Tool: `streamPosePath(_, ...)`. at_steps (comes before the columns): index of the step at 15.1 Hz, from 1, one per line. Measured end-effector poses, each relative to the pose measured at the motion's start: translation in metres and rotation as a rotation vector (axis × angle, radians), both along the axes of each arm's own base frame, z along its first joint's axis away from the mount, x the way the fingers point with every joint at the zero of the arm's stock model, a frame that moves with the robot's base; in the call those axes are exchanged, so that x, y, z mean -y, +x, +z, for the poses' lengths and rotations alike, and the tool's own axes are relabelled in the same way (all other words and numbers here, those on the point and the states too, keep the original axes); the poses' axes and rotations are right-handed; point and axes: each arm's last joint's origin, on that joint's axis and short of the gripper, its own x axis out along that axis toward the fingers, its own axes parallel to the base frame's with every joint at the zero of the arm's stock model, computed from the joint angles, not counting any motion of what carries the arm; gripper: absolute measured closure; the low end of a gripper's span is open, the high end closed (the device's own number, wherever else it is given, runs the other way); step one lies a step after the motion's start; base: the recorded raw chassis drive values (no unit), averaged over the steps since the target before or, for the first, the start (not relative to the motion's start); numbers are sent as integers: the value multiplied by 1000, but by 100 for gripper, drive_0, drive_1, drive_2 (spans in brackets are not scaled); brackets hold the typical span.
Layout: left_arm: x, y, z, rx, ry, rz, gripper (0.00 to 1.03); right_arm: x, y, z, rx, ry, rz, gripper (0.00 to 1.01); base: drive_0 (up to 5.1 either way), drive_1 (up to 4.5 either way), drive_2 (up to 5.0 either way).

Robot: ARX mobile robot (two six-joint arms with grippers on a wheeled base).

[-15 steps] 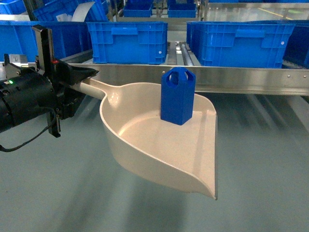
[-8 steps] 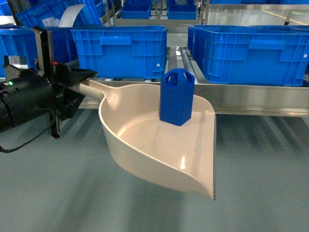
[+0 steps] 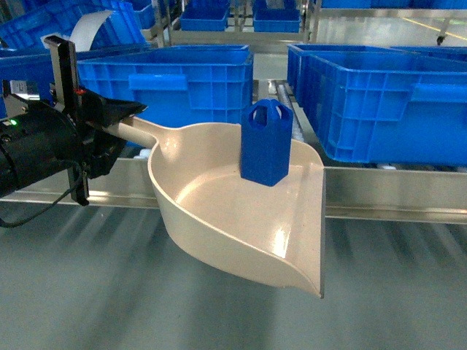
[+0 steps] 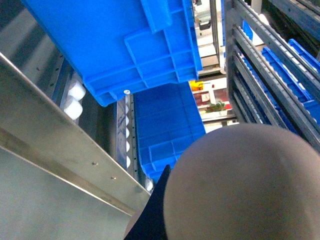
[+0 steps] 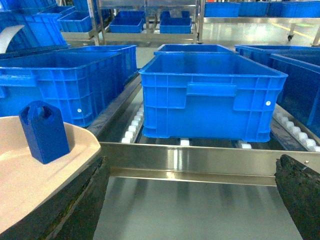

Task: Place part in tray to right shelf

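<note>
I am carrying the tray (image 3: 241, 219) by its long handle, with the left gripper (image 3: 109, 124) clamped shut on that handle at the left of the head view. The part (image 3: 267, 143) stands upright on the tray's floor, toward the back wall, untouched by either arm.

Over the last second the right shelf (image 3: 379, 191) has grown in the head view: its shiny front rail has dropped lower in frame and the blue crates (image 3: 175, 80) behind it loom larger, so the base is closing in on the rack. The part has kept its pose on the tray through that approach, which tells me the carry is steady.

From the right wrist camera I see the rail straight ahead, white rollers (image 5: 131, 129) behind it, and 1 crate (image 5: 212, 95) sitting squarely in front. The right gripper (image 5: 190, 200) shows only dark finger edges at the 2 lower corners, spread wide and holding nothing. The left wrist camera is partly blocked by the tray's underside.

My judgement: transport is nearly done, and what remains is putting the part onto the rollers. The open lane between the 2 nearest crates looks like the likeliest spot.
</note>
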Motion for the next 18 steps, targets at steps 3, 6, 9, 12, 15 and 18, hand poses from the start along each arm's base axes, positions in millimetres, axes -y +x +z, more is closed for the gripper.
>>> streamPosePath(3, 0, 0, 0, 1, 2, -1, 89, 0, 0, -1, -6, -1, -1, 3, 8, 425, -409)
streamPosePath(6, -1, 0, -1, -8, 2, 9, 89, 0, 1, -1, -9, -1, -1, 3, 8, 425, -409)
streamPosePath(9, -1, 1, 0, -1, 1, 5, 89, 0, 0, 0, -5, -1, -1, 3, 8, 425, -409)
streamPosePath(12, -1, 1, 0, 0, 1, 5, 89, 0, 0, 0, -3, 0, -1, 3, 8, 425, -409)
streamPosePath(15, -1, 1, 0, 0, 0, 5, 89, 0, 0, 0, -3, 0, -1, 3, 8, 425, -409)
streamPosePath(18, -1, 1, 0, 0, 1, 5, 89, 0, 0, 0, -3, 0, -1, 3, 8, 425, -409)
